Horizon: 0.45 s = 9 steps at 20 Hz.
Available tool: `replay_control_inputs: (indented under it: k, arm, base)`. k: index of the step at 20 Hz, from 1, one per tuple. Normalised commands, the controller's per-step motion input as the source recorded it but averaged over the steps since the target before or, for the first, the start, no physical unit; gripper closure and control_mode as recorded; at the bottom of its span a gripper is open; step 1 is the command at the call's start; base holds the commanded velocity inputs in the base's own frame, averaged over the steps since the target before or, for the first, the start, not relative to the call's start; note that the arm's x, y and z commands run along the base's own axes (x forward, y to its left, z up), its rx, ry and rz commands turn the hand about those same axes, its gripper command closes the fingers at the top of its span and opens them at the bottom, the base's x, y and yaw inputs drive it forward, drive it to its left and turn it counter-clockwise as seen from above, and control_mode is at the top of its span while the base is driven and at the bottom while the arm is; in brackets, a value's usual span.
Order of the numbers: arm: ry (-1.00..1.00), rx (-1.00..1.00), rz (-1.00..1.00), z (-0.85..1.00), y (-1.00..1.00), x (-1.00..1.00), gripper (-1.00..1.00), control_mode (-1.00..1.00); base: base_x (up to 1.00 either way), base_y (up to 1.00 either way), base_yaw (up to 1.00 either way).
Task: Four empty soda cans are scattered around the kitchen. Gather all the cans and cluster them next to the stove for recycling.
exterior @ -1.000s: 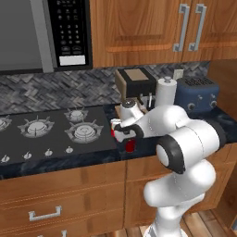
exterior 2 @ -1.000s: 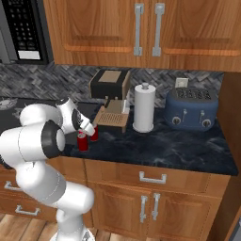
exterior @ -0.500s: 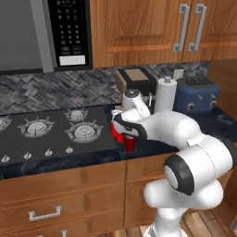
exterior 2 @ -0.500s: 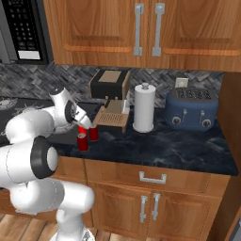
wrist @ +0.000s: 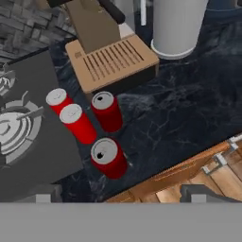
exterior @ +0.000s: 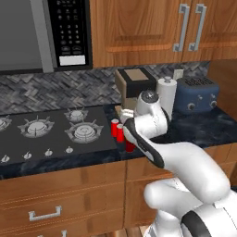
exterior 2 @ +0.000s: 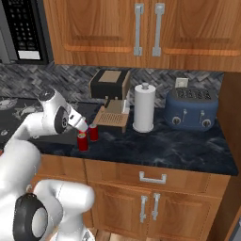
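Four red soda cans (wrist: 90, 132) stand upright in a tight cluster on the dark marbled surface (wrist: 189, 108), just beside the right edge of the black stove (exterior: 51, 132). In the hand view two of them sit against the cooktop's edge, a third stands just right of those, and the fourth stands nearest the front edge of the surface, slightly apart from the rest. Behind the cluster is a brown and black coffee machine (exterior 2: 110, 96) whose slatted tray reaches close to the far cans. To its right stands a white paper-towel roll (exterior 2: 143, 108), and farther right a blue toaster (exterior 2: 190, 109). A microwave (exterior: 41, 32) hangs above the stove, with wooden cabinets (exterior 2: 141, 33) over the surface and drawers below it.

The hand view looks down on all four can tops at once. The left base view shows only parts of three cans (exterior: 118, 132), the arm (exterior: 148, 125) covering the rest, while the right base view shows two cans (exterior 2: 87, 136) clear of the arm. The base views alone show the toaster whole.

The arm bends over the front of the surface with its wrist above the cans, the hand pointing down and toward the back wall. The gripper (wrist: 120, 194) hangs above the cluster with its jaws spread wide, holding nothing; the fingertips (wrist: 201, 193) are clear of every can.
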Motion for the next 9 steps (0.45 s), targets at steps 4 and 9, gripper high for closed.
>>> replay_control_inputs:
  k: [4, 9]
  arm:
    - [-0.15, 0.01, 0.06, -0.25, -0.37, -0.98, -1.0, -1.0]
    - [-0.11, 0.0, 0.05, -0.47, -0.35, -1.0, -1.0, -1.0]
  base:
    - [0.0, 0.0, 0.0]
    - [0.0, 0.0, 0.0]
